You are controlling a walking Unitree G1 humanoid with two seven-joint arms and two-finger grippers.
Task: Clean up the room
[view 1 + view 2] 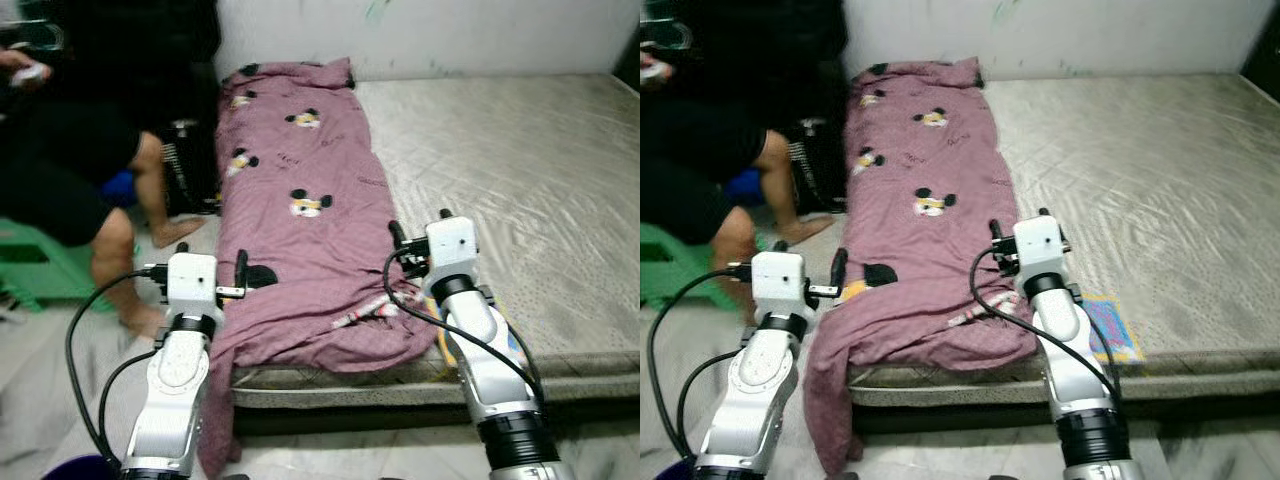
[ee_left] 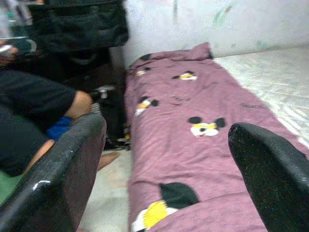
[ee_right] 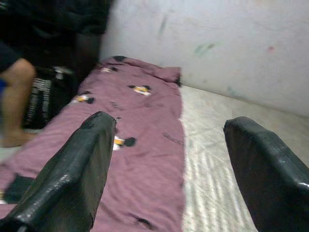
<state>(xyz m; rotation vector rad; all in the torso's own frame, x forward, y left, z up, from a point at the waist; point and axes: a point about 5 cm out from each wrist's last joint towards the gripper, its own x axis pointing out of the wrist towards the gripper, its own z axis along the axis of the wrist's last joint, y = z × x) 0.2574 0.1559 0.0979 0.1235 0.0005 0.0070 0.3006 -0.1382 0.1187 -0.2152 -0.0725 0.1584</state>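
Observation:
A mauve blanket (image 1: 300, 200) printed with cartoon mice lies folded in a long strip down the left side of a grey mattress (image 1: 520, 180). Its near end hangs over the mattress's front left corner toward the floor. My left gripper (image 1: 212, 258) is open at the blanket's left edge, near the front, with nothing between its fingers (image 2: 58, 174). My right gripper (image 1: 420, 225) is open above the blanket's right edge, where it meets bare mattress, and is likewise empty (image 3: 169, 164). A small pink-and-white item (image 1: 365, 312) rests on the blanket's near folds.
A person (image 1: 70, 170) in black sits on a green stool (image 1: 40, 265) to the left, bare feet on the floor beside the bed. A black bag (image 1: 190, 165) stands against the bed's side. A white wall (image 1: 430, 30) backs the mattress. A colourful patch (image 1: 1110, 325) shows near the front edge.

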